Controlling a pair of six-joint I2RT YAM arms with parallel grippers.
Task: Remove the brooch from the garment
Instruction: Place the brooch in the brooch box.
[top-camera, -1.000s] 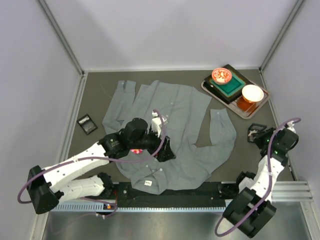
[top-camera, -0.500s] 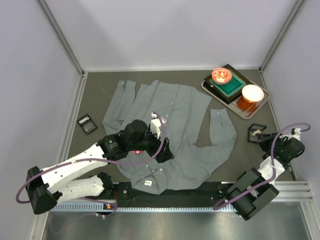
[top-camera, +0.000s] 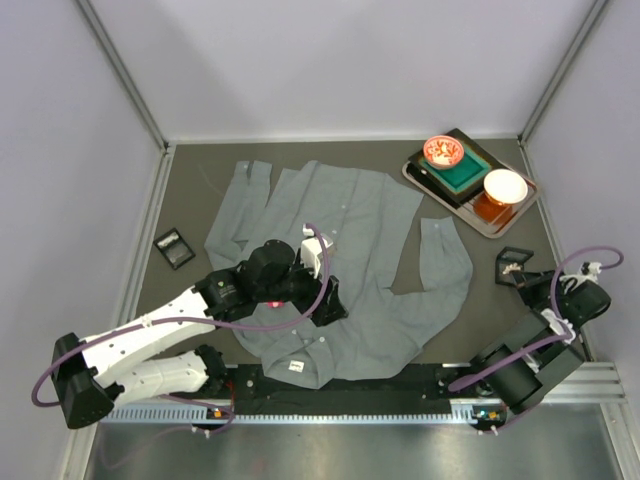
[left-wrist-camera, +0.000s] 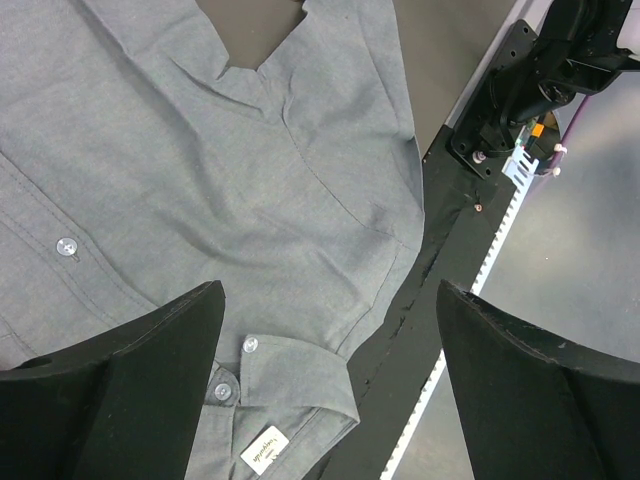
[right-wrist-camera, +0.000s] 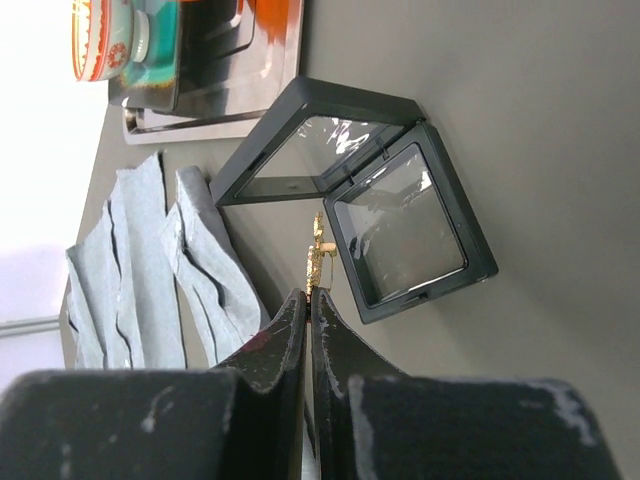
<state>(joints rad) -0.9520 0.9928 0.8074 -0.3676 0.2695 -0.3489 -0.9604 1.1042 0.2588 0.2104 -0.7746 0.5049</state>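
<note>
Dark table mat (top-camera: 480, 305): left gripper (left-wrist-camera: 330, 300) hovers released over garment (top-camera: 350, 230), centre frame. Right gripper (right-wrist-camera: 308, 300) has withdrawn toward lower right, jaws clenched on brooch (right-wrist-camera: 316, 255) beside case (right-wrist-camera: 400, 230). Brooch is off garment; removal appears done, placement pending.

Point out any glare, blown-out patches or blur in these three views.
Top external: even light, soft shadows, only the white bowl nearly blown out. Left wrist: shirt sharp, left fingers dark and blurred. Right wrist: upper-left corner blown out white, glare streaks on the open case's clear panes, right fingers out of focus, small gold brooch at their tips fairly sharp.
</note>
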